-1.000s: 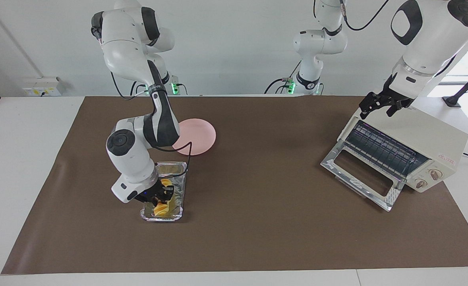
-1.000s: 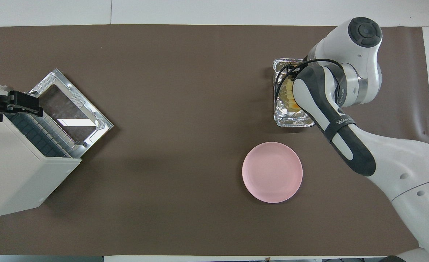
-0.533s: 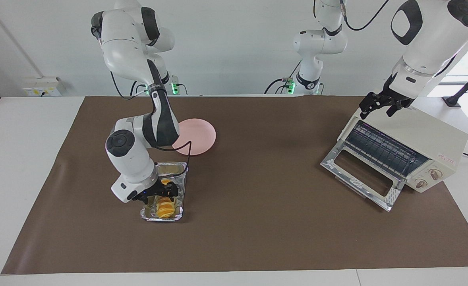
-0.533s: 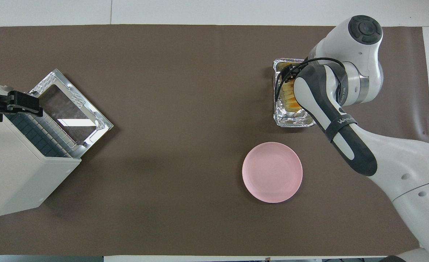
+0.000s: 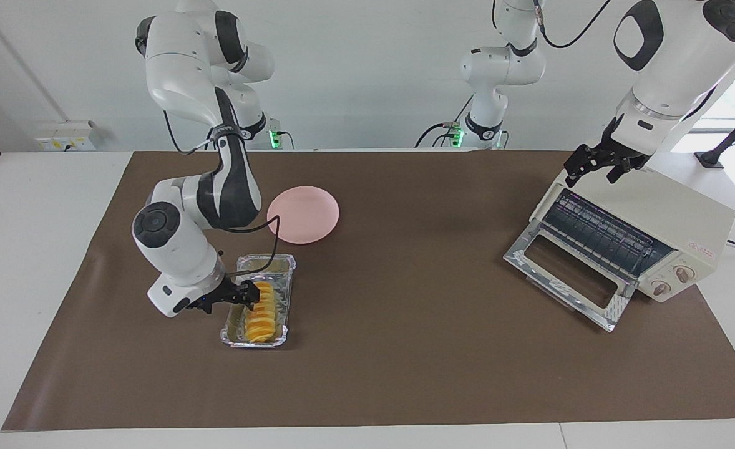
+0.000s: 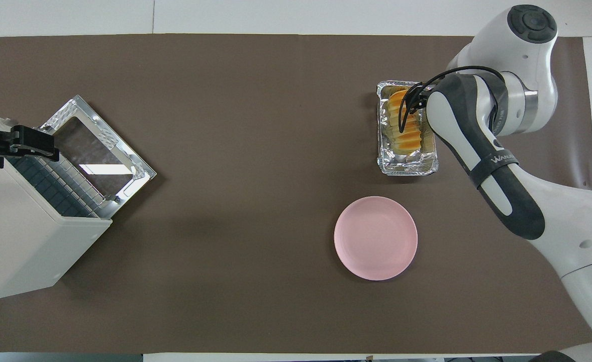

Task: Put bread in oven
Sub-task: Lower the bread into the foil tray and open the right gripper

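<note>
Facing view: bread lying in foil tray; released right hand hovering beside it; plate nearby; released left hand waiting over open oven.

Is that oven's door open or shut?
Open. The oven has its glass door folded down onto the table, leaving the wire rack inside exposed.

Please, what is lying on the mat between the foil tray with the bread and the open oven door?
Nothing: between the foil tray holding the bread and the oven door, only bare brown mat shows, in both views. The pink plate sits nearer to the robots, off that line.
</note>
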Action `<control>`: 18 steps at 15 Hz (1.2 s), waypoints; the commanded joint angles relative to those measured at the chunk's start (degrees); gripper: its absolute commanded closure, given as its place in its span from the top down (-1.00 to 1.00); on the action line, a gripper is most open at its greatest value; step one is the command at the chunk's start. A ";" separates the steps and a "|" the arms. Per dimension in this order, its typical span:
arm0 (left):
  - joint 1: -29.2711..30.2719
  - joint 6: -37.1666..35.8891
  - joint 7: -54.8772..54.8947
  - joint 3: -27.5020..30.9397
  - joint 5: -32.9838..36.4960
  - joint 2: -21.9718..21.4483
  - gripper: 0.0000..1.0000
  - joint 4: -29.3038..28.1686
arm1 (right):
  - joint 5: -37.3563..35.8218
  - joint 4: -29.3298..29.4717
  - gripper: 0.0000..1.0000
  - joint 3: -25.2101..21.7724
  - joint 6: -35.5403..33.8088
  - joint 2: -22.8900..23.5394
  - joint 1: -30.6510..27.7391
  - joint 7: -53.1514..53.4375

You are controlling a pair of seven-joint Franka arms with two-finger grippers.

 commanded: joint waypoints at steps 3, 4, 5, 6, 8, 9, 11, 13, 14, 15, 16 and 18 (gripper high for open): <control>0.14 0.05 0.26 0.07 -0.33 -0.93 1.00 -0.79 | -0.97 -8.58 0.87 0.44 8.11 -2.16 -0.03 -2.17; 0.06 -0.03 0.26 0.07 -0.33 -0.93 1.00 -0.79 | -1.58 -10.43 0.83 0.53 9.78 -2.78 -0.12 -3.40; 0.14 -0.03 0.26 0.07 -0.33 -0.93 1.00 -0.79 | -1.76 -11.58 0.79 0.44 10.67 -2.96 -0.21 -3.84; 0.06 -0.03 0.26 0.07 -0.33 -0.93 1.00 -0.79 | -1.93 -11.77 0.67 0.44 10.59 -3.22 -0.12 -3.94; 0.06 0.05 0.26 0.07 -0.33 -0.93 1.00 -0.79 | -2.11 -11.59 -0.30 0.53 10.59 -3.22 0.06 -3.85; 0.06 -0.03 0.26 0.07 -0.42 -0.93 1.00 -0.79 | -2.11 -11.42 -0.99 0.53 10.42 -3.22 0.14 -3.76; 0.06 0.05 0.26 0.07 -0.33 -0.93 1.00 -0.79 | -2.02 -11.33 -1.00 0.53 10.50 -3.22 0.41 -3.32; 0.06 0.05 0.26 0.07 -0.42 -0.93 1.00 -0.79 | -1.93 -11.33 -1.00 0.53 10.50 -3.22 0.50 -3.32; 0.06 -0.03 0.26 0.16 -0.42 -0.93 1.00 -0.79 | -1.85 -11.33 -1.00 0.62 10.59 -3.22 0.50 -3.23; 0.14 -0.03 0.26 0.07 -0.33 -0.93 1.00 -0.79 | -1.76 -11.33 -1.00 0.62 10.59 -3.22 0.50 -3.23; 0.06 -0.03 0.26 0.07 -0.42 -0.93 1.00 -0.79 | -1.76 -11.33 -1.00 0.62 10.59 -3.22 0.50 -3.23; 0.06 -0.03 0.26 0.07 -0.33 -0.93 1.00 -0.79 | -1.67 -11.33 -1.00 0.62 10.50 -3.22 0.50 -3.23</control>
